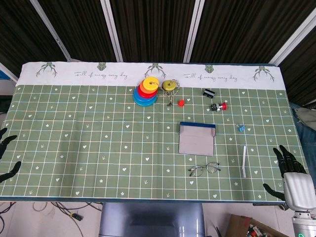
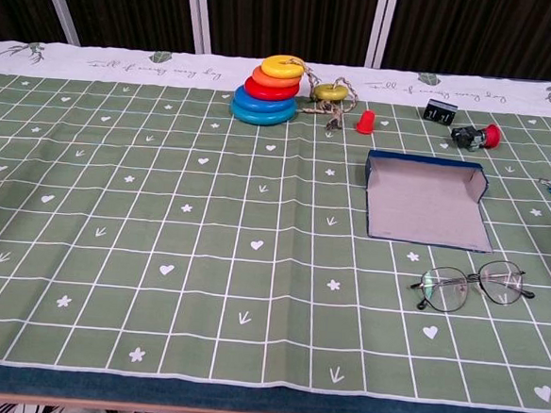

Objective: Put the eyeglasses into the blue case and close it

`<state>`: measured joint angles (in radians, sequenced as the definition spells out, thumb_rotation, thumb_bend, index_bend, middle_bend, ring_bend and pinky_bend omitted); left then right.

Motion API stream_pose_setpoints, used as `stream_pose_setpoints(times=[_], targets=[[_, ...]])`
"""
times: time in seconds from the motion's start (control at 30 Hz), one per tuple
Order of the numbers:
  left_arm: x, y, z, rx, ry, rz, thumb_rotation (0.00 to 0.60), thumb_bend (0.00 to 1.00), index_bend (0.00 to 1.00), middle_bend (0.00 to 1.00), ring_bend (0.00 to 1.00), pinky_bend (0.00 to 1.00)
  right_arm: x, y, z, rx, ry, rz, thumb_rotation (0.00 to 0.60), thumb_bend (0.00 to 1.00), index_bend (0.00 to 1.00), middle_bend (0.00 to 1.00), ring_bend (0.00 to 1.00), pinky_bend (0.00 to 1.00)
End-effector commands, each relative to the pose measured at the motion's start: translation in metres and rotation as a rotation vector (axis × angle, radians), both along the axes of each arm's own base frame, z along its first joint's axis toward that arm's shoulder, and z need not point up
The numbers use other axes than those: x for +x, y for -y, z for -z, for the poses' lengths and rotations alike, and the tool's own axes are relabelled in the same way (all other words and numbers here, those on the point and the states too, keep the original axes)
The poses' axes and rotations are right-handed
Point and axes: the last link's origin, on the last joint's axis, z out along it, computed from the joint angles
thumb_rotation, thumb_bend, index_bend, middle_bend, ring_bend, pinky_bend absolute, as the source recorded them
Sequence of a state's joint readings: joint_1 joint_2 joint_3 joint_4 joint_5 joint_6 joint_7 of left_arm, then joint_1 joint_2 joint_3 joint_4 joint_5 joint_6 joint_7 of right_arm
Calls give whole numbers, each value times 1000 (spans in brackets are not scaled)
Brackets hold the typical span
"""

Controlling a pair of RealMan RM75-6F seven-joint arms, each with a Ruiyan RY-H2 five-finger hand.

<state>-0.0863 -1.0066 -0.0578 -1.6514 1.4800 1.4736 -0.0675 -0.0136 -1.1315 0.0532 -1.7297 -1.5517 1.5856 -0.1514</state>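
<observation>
Two hands idle at the table's near corners, left hand (image 1: 7, 154) and right hand (image 1: 292, 174) both empty with fingers spread, eyeglasses (image 1: 204, 169) lying just before the blue case (image 1: 196, 138), flap open for loading

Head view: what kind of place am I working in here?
Probably a lab or teleoperation test bench: a table with a green patterned cloth, assorted props like the ring stacker, dark curtained panels behind.
</observation>
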Motion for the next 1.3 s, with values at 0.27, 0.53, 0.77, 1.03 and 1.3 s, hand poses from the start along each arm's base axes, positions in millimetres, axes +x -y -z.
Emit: stream_pose_setpoints(times=[0.27,0.53,0.77,1.03,1.3], targets=[[1,1,-1,7,2,5,600,299,158,7,0,0,3,-2,3,6,-1,-10,600,129,0,0,124,258],[1,1,0,8,-4,3,600,299,158,7,0,0,-1,0,1,2,5,7,600,129,0,0,124,258],[1,3,1,11,-8,1,600,299,159,7,0,0,-3,0,-1,11,20,9,600,129,0,0,124,258],[2,2,3,1,-10,-7,600,299,159,7,0,0,-5,2,3,105,113,-6,600,129,0,0,115,258],[0,0,1,12,14,-24,600,299,154,7,0,0,-6,16,14,279,186,-25,600,129,0,0,110,256]])
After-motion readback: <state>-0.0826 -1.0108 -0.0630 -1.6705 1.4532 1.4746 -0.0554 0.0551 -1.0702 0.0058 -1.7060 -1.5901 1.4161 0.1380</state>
